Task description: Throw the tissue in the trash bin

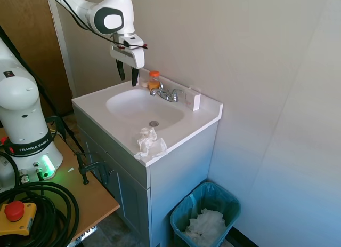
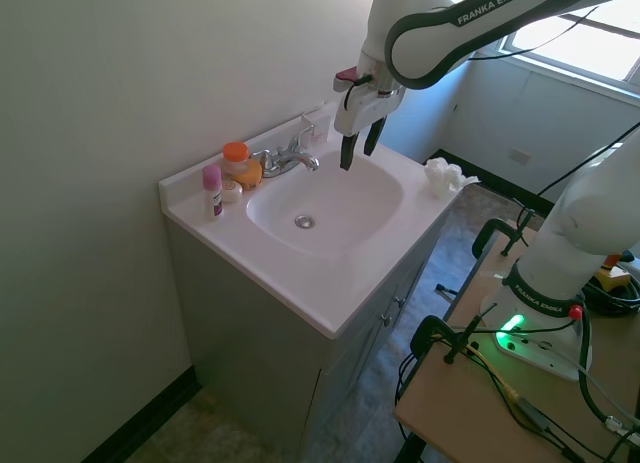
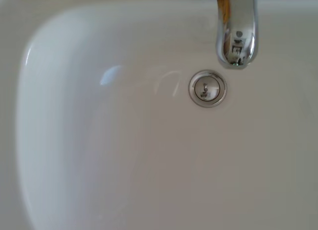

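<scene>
We see the gripper (image 1: pixel 128 73) at upper left, fingers spread and empty. The tissue (image 1: pixel 149 143) lies mid-frame; the bin (image 1: pixel 205 214) sits lower right.

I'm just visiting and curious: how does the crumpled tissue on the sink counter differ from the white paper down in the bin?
The tissue is a small bunched lump standing up on the counter's front edge; the paper in the trash bin is a larger, flatter heap. The tissue lies out in the open; the heap sits low inside the teal liner of the trash bin. Both are white and wrinkled, and neither is near the end effector.
</scene>
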You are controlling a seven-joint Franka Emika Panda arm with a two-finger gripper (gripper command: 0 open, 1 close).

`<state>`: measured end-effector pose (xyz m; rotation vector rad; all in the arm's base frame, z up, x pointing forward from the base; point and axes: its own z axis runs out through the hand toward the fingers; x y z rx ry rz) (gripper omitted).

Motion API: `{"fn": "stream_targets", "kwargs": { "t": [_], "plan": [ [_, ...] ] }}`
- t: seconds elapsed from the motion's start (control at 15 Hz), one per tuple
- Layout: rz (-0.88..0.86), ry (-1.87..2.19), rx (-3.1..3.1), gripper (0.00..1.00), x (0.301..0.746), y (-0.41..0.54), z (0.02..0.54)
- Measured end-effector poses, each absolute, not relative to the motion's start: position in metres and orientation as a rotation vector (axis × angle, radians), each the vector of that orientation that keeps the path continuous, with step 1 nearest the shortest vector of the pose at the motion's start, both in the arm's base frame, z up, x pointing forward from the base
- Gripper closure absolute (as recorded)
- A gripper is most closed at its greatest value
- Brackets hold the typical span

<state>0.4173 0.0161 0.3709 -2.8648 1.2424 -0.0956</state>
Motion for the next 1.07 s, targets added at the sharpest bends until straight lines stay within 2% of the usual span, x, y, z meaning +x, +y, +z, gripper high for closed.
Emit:
{"fn": "stream_targets", "kwargs": {
  "t": [0.4, 0.67, 1.07],
  "plan": [
    [-0.171, 1.492, -2.723, 0.00, 0.416, -0.031, 0.380],
    [-0.232, 1.727, -2.591, 0.00, 0.375, -0.111, 0.380],
    [-0.269, 2.002, -2.467, 0.00, 0.323, -0.208, 0.354]
  ]
}}
